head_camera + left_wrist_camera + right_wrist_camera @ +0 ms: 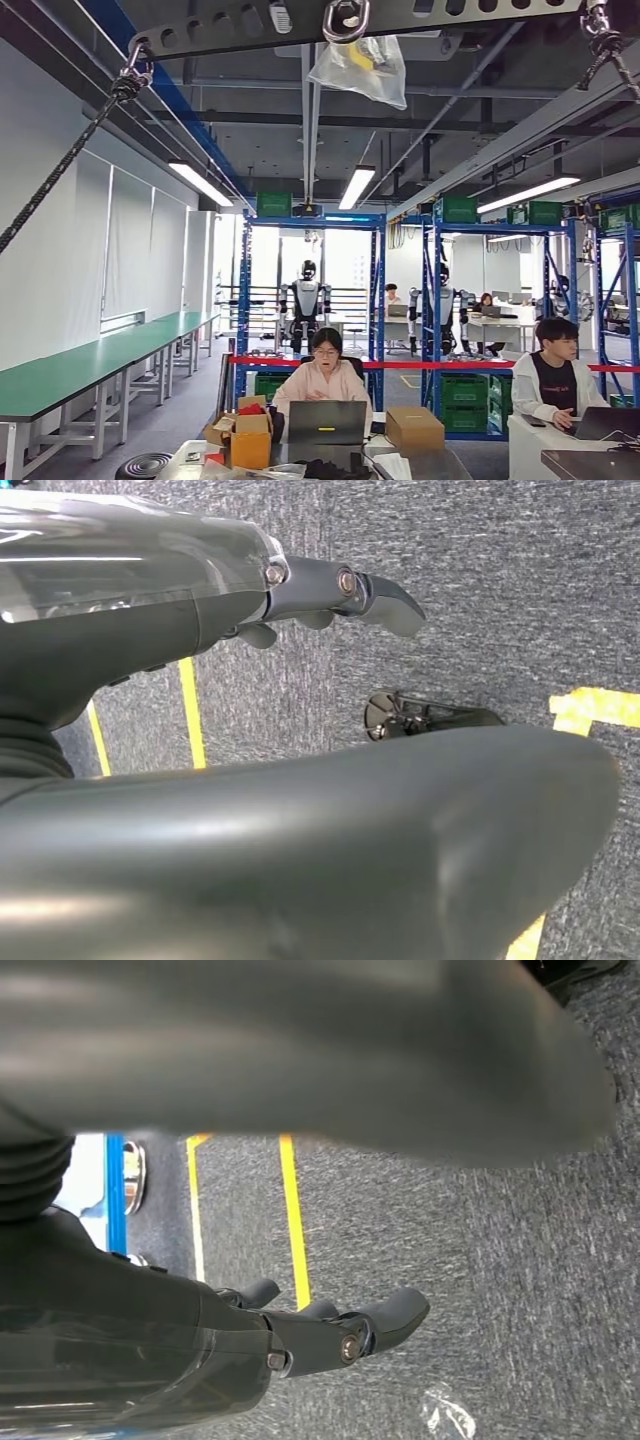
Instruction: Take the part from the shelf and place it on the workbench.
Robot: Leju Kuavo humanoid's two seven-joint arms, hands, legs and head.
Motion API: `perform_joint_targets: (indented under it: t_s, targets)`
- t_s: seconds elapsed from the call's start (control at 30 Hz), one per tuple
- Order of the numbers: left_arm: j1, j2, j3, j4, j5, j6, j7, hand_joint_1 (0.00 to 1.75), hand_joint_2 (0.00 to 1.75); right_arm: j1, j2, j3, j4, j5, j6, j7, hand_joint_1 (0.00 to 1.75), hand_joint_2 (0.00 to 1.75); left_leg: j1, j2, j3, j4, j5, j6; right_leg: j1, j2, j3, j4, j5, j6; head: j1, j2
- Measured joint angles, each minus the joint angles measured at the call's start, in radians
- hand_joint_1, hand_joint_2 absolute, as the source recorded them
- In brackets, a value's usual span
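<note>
You can see two people sitting at desks: one (326, 375) behind a dark laptop (327, 421), one (557, 378) to its right. Two humanoid robots (306, 303) (444, 305) stand behind that laptop. Two cardboard boxes (247, 432) (413, 427) sit beside it. Three long ceiling lights (200, 183) (357, 185) glow above.

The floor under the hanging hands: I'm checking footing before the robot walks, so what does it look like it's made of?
The floor looks like grey, short-pile carpet, going by its speckled, matte weave. The yellow lines look like smooth tape or paint.
</note>
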Motion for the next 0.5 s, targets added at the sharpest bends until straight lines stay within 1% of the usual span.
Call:
perform_joint_targets:
  t_s: [0.03,0.2,0.27,0.5]
  targets:
    - [0.0,0.0,0.0,0.0,0.0,0.001,0.001,0.0,1.75,0.0,0.0,0.0,0.0,0.0,0.0,-0.003,0.0,1.75,0.0,0.0,0.0,0.0,0.0,0.0,0.0,0.0,0.0,0.0,0.0,0.0,0.0,0.0]
    - [-0.001,0.0,-0.001,0.0,0.006,0.004,0.0,0.0,1.75,0.0,0.0,-0.005,0.0,0.003,0.001,-0.018,0.0,1.75,0.0,0.0,0.0,0.0,0.0,0.0,0.0,0.0,0.0,0.0,0.0,0.0,0.0,0.0]
    - [0.001,0.0,-0.013,0.0,0.024,0.007,-0.001,0.0,1.75,0.001,0.0,-0.008,-0.001,0.005,0.001,-0.024,0.0,1.75,0.0,0.0,0.0,0.0,0.0,0.0,0.0,0.0,0.0,0.0,0.0,0.0,0.0,0.0]
    - [0.023,0.0,-0.147,-0.01,0.162,0.021,0.027,0.0,1.75,0.018,-0.001,-0.008,-0.015,0.0,0.015,-0.039,0.0,1.75,0.0,0.0,0.0,0.0,0.0,0.0,0.0,0.0,0.0,0.0,0.0,0.0,0.0,0.0]
